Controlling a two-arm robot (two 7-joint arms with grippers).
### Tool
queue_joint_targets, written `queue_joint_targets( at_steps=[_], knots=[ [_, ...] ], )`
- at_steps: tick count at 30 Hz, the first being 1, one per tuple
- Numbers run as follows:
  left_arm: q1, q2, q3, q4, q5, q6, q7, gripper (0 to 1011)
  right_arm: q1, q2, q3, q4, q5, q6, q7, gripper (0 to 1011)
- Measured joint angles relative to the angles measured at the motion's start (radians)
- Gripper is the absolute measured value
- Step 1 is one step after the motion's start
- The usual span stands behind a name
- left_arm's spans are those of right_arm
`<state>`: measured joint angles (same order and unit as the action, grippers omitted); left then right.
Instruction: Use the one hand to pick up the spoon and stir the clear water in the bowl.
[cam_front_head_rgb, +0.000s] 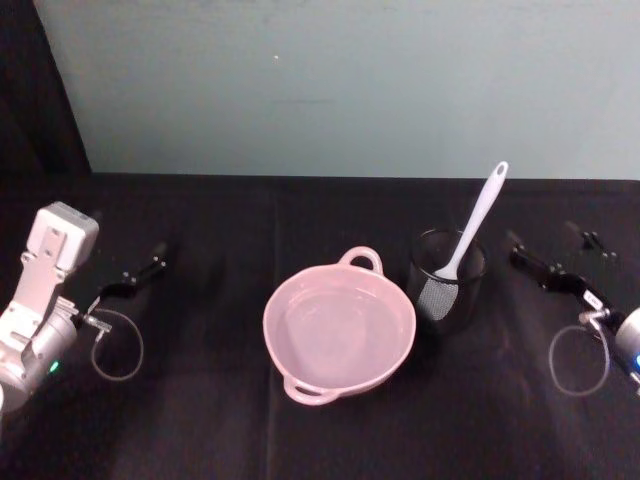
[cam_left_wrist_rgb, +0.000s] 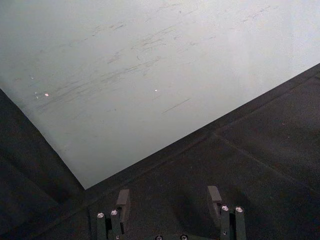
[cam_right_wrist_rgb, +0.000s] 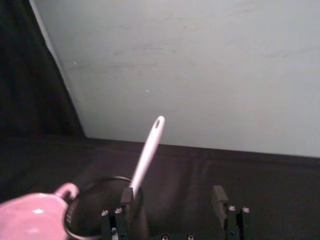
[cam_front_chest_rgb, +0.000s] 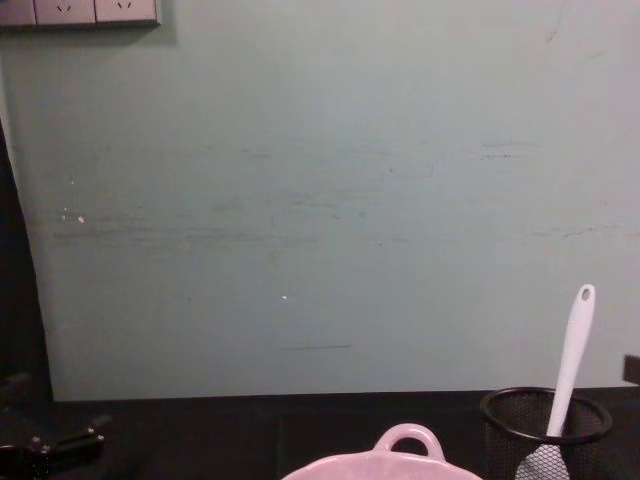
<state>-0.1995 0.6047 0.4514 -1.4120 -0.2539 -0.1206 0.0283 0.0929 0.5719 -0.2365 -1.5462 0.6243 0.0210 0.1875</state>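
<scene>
The right gripper (cam_right_wrist_rgb: 172, 194) was moving low near the right edge of the black table (cam_front_head_rgb: 200, 420), fingers spread apart and aimed toward the wall. The left gripper (cam_left_wrist_rgb: 169, 196) sat at the left side, its fingers spread too. The white spoon (cam_front_head_rgb: 476, 222) stood blade-down, leaning, in a black mesh cup (cam_front_head_rgb: 440, 300) just right of the pink bowl (cam_front_head_rgb: 290, 305).

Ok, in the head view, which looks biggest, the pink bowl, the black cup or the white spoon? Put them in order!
1. bowl: clearly the widest thing.
2. cup: bulkier than the spoon.
3. spoon: thin, so it covers the least. It is longer than the cup is tall, so by length it would come second.
</scene>
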Motion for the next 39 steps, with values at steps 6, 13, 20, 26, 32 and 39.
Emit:
queue_joint_targets(
  at_steps=[6, 13, 20, 26, 32, 39],
  knots=[
    [0.000, 0.000, 0.000, 0.000, 0.000, 0.000, 0.000, 1005, 0.070, -0.052, 0.023, 0.071, 0.128, 0.088, 0.115, 1003],
    [0.000, 0.000, 0.000, 0.000, 0.000, 0.000, 0.000, 1005, 0.169, -0.095, 0.027, 0.187, 0.291, 0.202, 0.236, 1003],
    [0.000, 0.000, 0.000, 0.000, 0.000, 0.000, 0.000, 1005, 0.254, -0.126, 0.019, 0.299, 0.405, 0.291, 0.308, 1003],
    [0.000, 0.000, 0.000, 0.000, 0.000, 0.000, 0.000, 1005, 0.288, -0.136, 0.007, 0.352, 0.443, 0.307, 0.345, 1003],
    [0.000, 0.000, 0.000, 0.000, 0.000, 0.000, 0.000, 1005, 0.318, -0.140, -0.018, 0.399, 0.451, 0.287, 0.391, 998],
    [0.000, 0.000, 0.000, 0.000, 0.000, 0.000, 0.000, 1005, 0.340, -0.136, -0.049, 0.423, 0.449, 0.257, 0.418, 837]
  ],
)
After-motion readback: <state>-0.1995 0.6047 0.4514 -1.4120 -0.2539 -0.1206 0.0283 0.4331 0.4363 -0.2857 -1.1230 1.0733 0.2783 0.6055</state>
